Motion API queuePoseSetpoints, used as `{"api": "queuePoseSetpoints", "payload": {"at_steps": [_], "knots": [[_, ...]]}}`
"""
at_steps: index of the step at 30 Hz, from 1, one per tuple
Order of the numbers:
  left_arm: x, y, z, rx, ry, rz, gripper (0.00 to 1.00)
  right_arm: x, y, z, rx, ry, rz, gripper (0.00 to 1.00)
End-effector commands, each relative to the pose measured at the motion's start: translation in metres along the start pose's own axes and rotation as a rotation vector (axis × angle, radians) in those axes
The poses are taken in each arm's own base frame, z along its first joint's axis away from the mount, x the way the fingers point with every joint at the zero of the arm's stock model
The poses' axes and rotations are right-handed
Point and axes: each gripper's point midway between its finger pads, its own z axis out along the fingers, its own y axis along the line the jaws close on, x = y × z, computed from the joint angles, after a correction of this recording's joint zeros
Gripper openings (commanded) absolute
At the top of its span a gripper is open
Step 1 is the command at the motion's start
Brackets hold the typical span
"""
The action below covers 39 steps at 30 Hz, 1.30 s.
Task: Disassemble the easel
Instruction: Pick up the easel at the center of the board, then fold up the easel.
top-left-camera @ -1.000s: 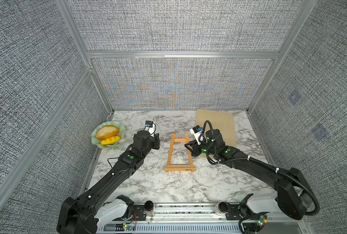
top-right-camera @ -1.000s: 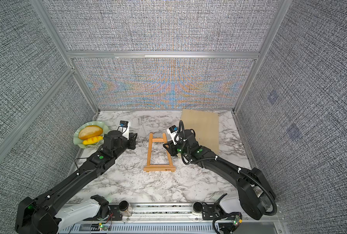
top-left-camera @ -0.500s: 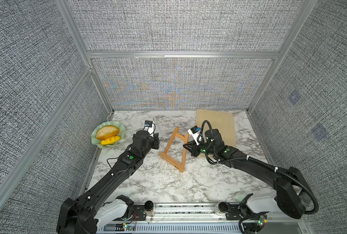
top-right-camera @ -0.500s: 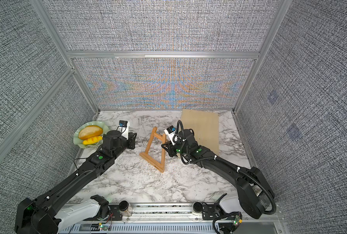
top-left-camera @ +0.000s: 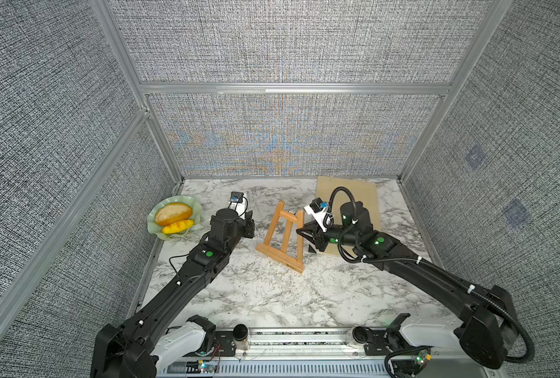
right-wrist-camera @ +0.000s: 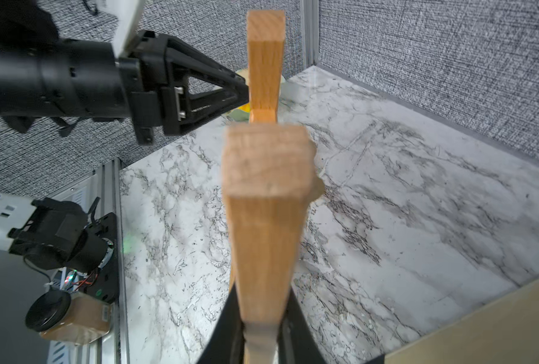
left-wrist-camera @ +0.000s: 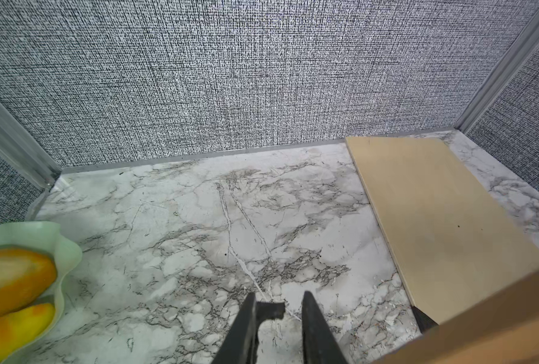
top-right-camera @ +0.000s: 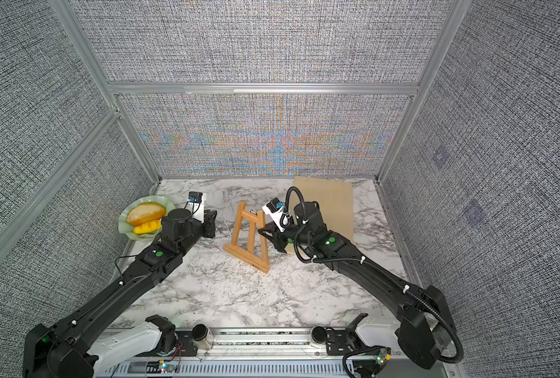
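Two arms reach in over a white marble-patterned tabletop [top-left-camera: 255, 301], and you are boxed in on three sides by grey woven wall panels [top-left-camera: 272, 49] set in aluminium framing. At the far right of the surface a pale board [top-left-camera: 365, 196] lies flat. At the far left a wavy green plate [top-left-camera: 152, 229] carries a bread roll [top-left-camera: 173, 212] and a yellow piece of food [top-left-camera: 178, 225].

Your easel [top-left-camera: 278, 260] stands near the middle of the table, between the two arms in both top views. Its wide bottom ledge is turned at an angle to the table's front edge. Your right gripper [top-left-camera: 302, 237] is clenched on the easel's leg nearest that arm. The right wrist view shows the easel [right-wrist-camera: 262, 220] pinched between the two black fingers [right-wrist-camera: 227, 324].

Your left gripper [top-left-camera: 250, 226] sits just beside the opposite leg. In the left wrist view the left gripper [left-wrist-camera: 276, 315] has its jaws slightly parted, with only marble showing between them. Its tip does not touch the leg.
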Motion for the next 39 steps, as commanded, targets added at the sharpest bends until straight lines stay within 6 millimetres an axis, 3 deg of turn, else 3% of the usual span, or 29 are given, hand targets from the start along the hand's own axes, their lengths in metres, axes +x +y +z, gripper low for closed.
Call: {"api": "queuePoseSetpoints", "payload": {"at_steps": [1,12,22,30,39], "knots": [[-0.017,0.003,-0.002,-0.016,-0.056,0.009,0.26,-0.009,0.015,-0.007,-0.07,-0.012,-0.06,0.03],[-0.017,0.007,0.001,-0.03,-0.07,0.015,0.26,-0.01,0.026,-0.01,-0.127,0.056,-0.124,0.02],[-0.019,0.017,-0.006,-0.065,-0.081,0.021,0.26,0.01,0.055,-0.015,-0.269,0.16,-0.096,0.02],[-0.019,0.019,-0.007,-0.066,-0.08,0.019,0.26,0.027,0.068,0.001,-0.377,0.18,-0.049,0.02],[-0.021,0.019,-0.011,-0.062,-0.079,0.026,0.26,0.043,0.049,0.032,-0.383,0.265,-0.028,0.02]]}}
